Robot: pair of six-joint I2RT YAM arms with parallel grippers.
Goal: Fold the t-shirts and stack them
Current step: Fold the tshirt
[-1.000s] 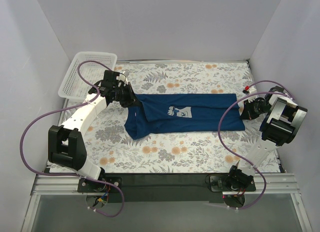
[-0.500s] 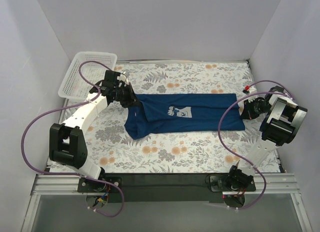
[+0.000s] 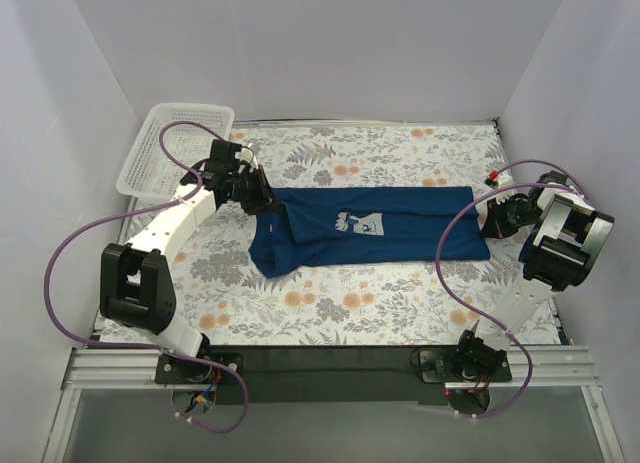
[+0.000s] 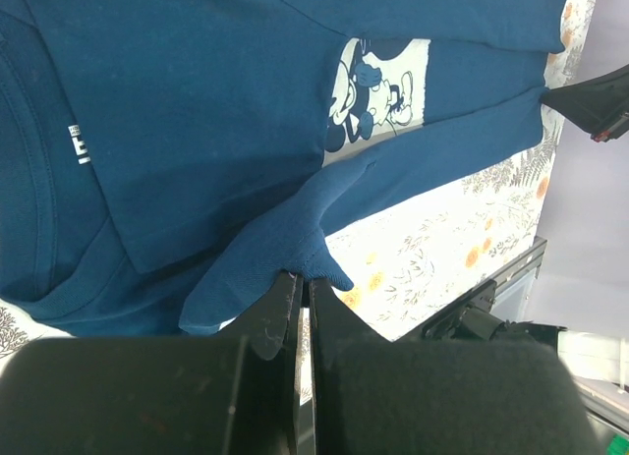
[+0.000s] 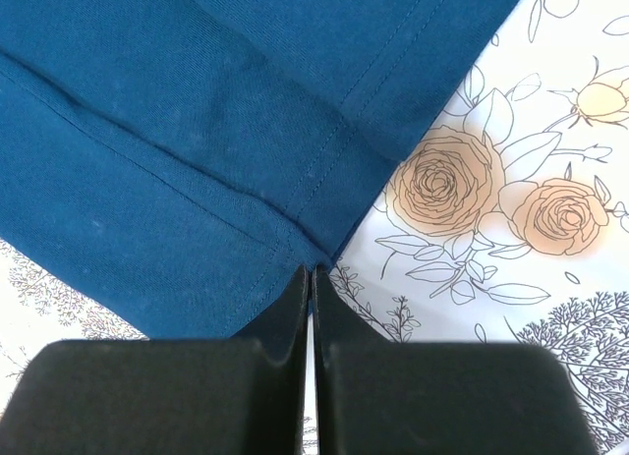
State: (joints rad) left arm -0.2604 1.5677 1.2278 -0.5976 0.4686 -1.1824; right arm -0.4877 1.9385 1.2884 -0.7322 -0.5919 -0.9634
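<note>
The navy t-shirt [image 3: 370,228] lies stretched across the middle of the flowered table, its pale mouse print [image 3: 359,224] facing up. My left gripper [image 3: 268,205] is shut on the shirt's left end, pinching a fold of cloth [image 4: 285,249] near the collar, with the print [image 4: 378,91] beyond it. My right gripper [image 3: 490,223] is shut on the shirt's right edge, pinching the hem corner [image 5: 314,254] just above the tablecloth.
A white mesh basket [image 3: 175,148] stands at the back left corner, behind the left arm. White walls close in the table on three sides. The black front rail [image 3: 330,363] runs along the near edge. Purple cables loop beside both arms.
The left gripper has stayed in the same place with the shirt's end. The right arm and the shirt look otherwise the same.
</note>
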